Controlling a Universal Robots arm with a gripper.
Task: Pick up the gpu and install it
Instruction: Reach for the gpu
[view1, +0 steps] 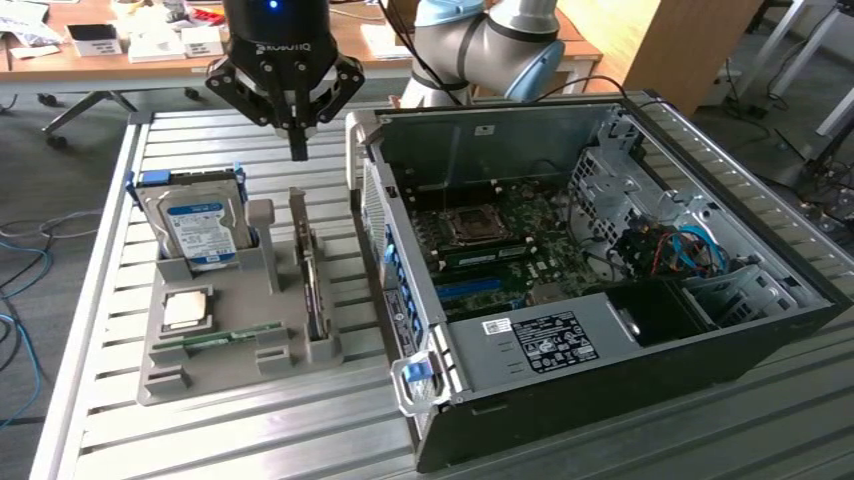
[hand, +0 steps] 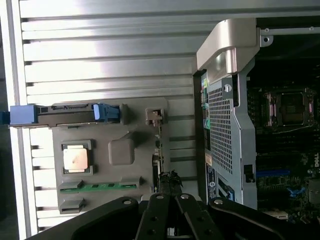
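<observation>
Approach step: tool (view1: 299, 150) clenched and empty, gpu (view1: 304, 268) not yet picked up.

Nearest, on the slatted table (view1: 267, 445), the grey holder (view1: 200, 372) keeps the gpu standing on edge in its slot, between an upright post (view1: 263, 235) and the wall of the open computer case (view1: 601, 392). Farther back, the tool hangs above the card's far end, apart from it. In my judgement, a grasp calls for opening the tool and lining it up with the thin top edge. Room is tight on the case side and free overhead.

Shiny ribbed metal counter (view1: 94, 430); matt grey plastic holder (view1: 200, 378); dull, bare sheet-metal computer case (view1: 507, 140); matt dark gpu (view1: 310, 280) board.
</observation>
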